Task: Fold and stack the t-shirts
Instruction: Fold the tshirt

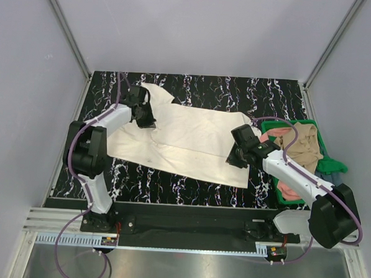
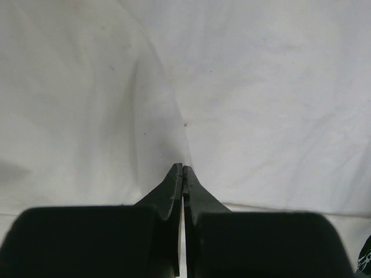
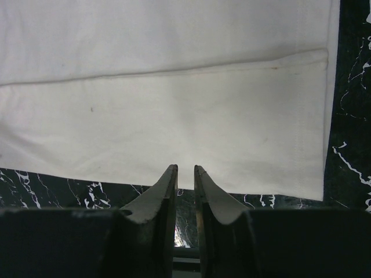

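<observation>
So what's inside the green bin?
A tan shirt lies on top, with a pink shirt peeking out at the near end. The right arm and the tan shirt cover whatever lies deeper.

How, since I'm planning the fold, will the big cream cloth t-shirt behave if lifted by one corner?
The large cream cloth t-shirt will probably flop and drape: it lies flat with soft creases. It looks thin at its hem, so likely light. It may drag across the black marbled table rather than lifting whole.
</observation>
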